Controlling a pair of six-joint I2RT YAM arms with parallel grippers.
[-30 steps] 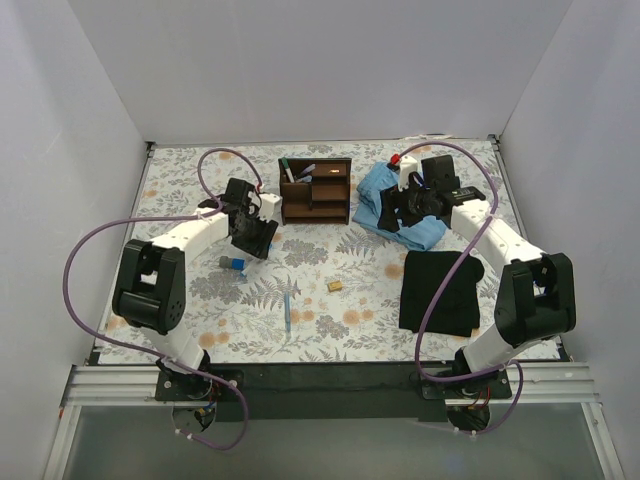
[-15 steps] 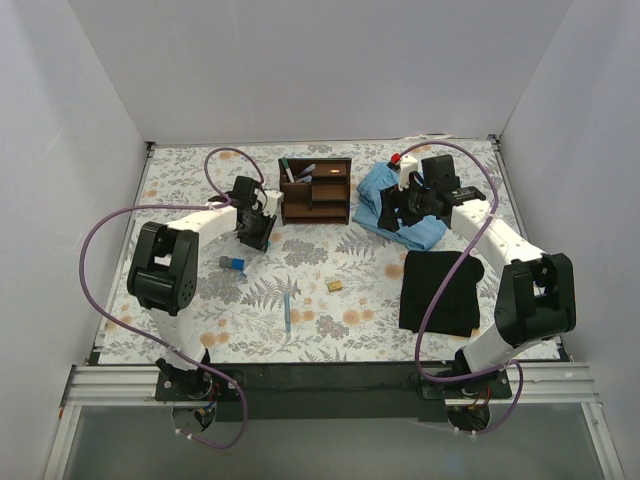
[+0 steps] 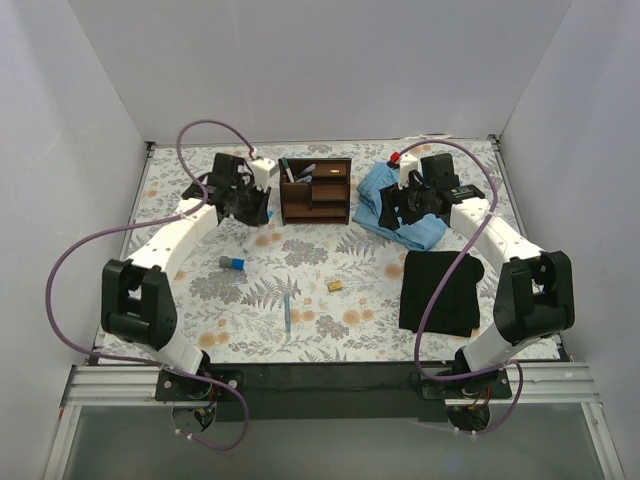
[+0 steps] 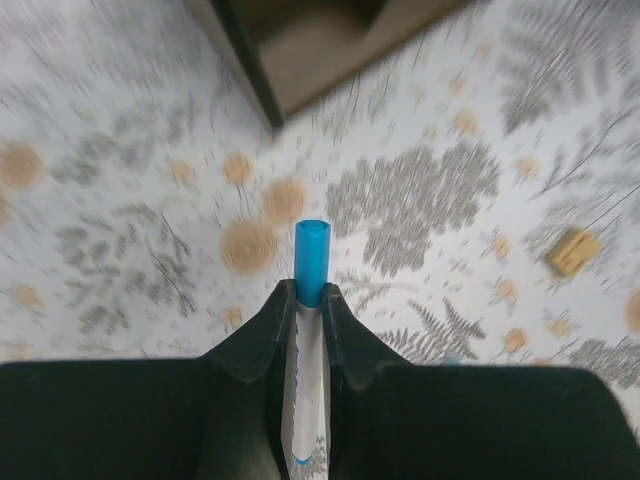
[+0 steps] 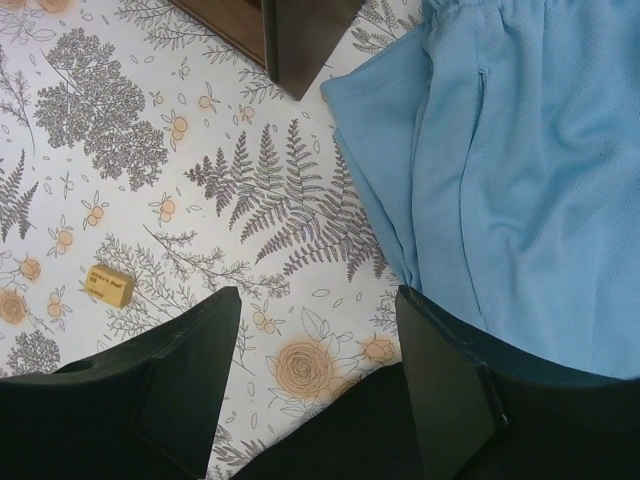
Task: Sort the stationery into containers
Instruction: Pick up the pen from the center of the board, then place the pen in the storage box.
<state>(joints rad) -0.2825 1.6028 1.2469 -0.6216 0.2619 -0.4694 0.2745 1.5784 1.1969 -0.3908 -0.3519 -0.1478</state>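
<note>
From overhead I see the dark wooden organizer [image 3: 316,190] at the middle of the far edge, with a few pens [image 3: 290,170] upright in its tall left slots. My left gripper [image 3: 245,200] sits just left of it. On the desk [image 3: 370,320] lie a blue-and-white cylinder [image 3: 232,263], a tan block [image 3: 336,285] and, nearer the near edge, a blue pen [image 3: 287,312] with its long axis running far to near. On the left wrist, the fingers [image 4: 255,340] pinch a white pen [image 4: 310,250], its blue cap pointing forward past the tips. On the right wrist, my right gripper [image 5: 318,305] gapes wide, holding nothing, beside the light blue cloth [image 5: 500,170].
</note>
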